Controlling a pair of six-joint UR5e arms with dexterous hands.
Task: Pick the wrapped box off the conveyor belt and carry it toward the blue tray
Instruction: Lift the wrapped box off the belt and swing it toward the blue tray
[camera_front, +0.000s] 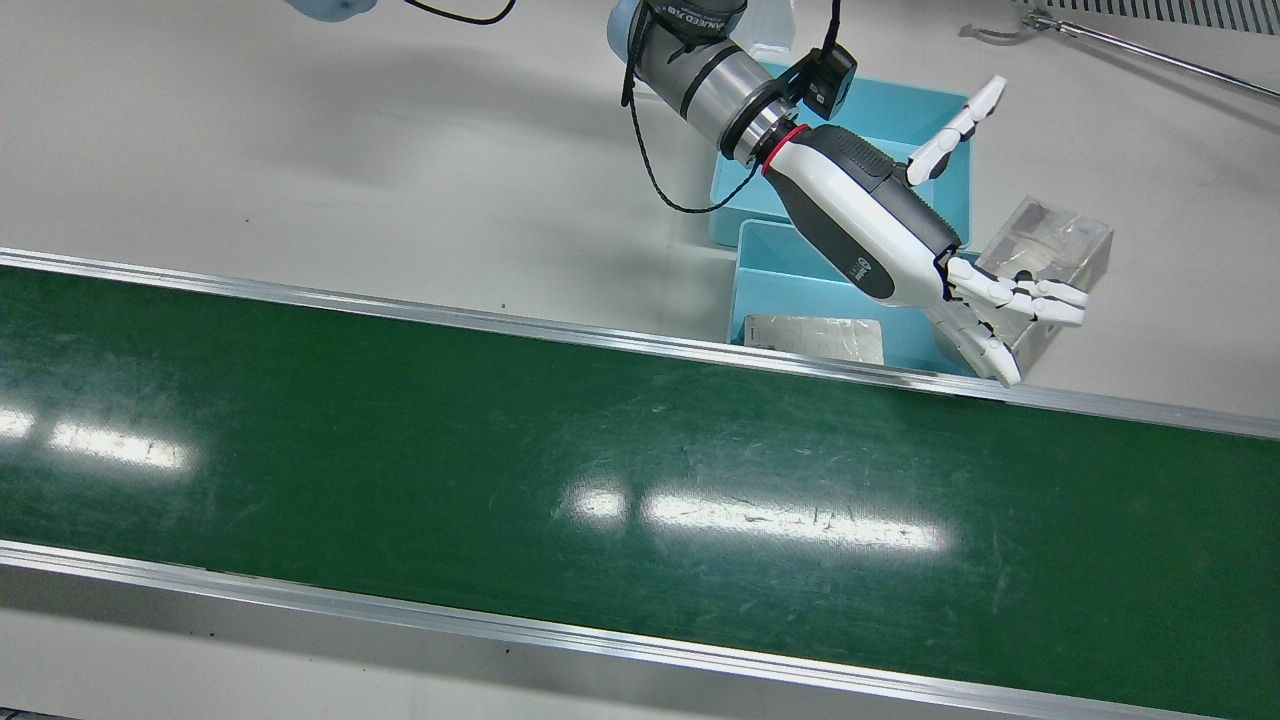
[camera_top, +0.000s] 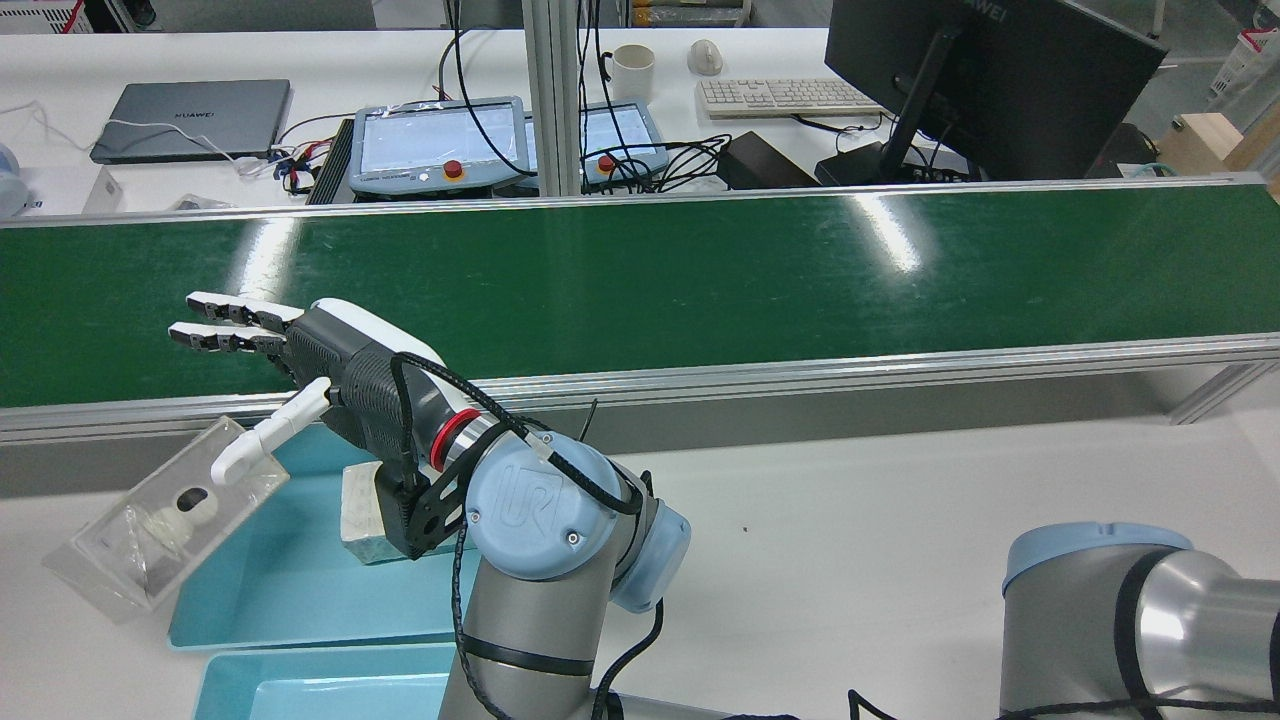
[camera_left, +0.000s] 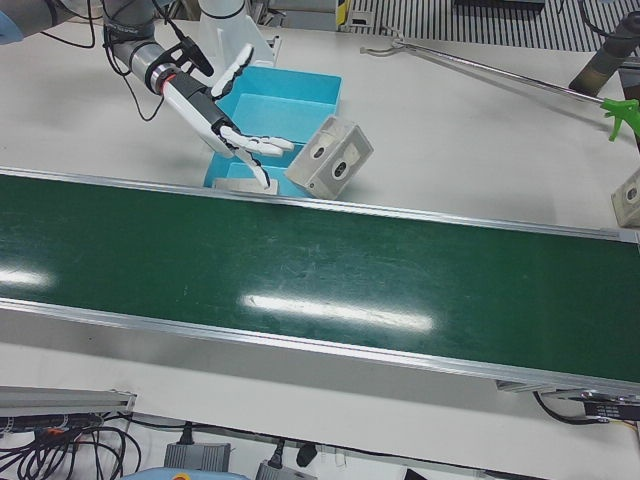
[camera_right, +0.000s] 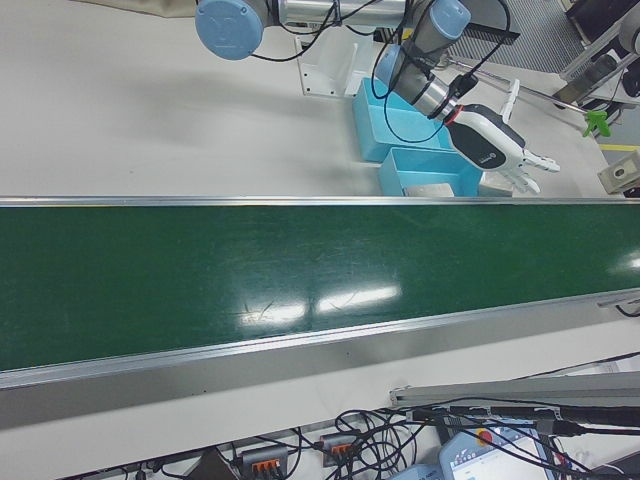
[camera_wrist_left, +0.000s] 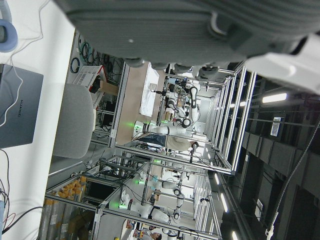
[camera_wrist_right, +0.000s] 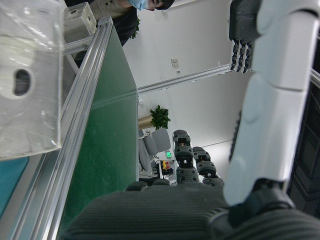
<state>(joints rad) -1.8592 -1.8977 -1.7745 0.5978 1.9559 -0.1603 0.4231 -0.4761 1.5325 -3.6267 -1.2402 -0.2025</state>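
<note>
one wrapped box (camera_front: 1055, 245), seemingly light, stiff and slick, leaned tilted at the blue tray's (camera_front: 765, 285) three o'clock, off the conveyor belt (camera_front: 600, 450). right hand (camera_front: 890, 230) spread wide beside it, holding nothing; its flat sides probably suited gripping.

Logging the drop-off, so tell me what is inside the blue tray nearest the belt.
A flat wrapped box lies inside the blue tray, against its belt-side wall. The right robot hand above covers part of the tray's floor.

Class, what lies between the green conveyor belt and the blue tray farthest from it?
A second blue tray, holding a flat wrapped packet; the front view shows it.
</note>
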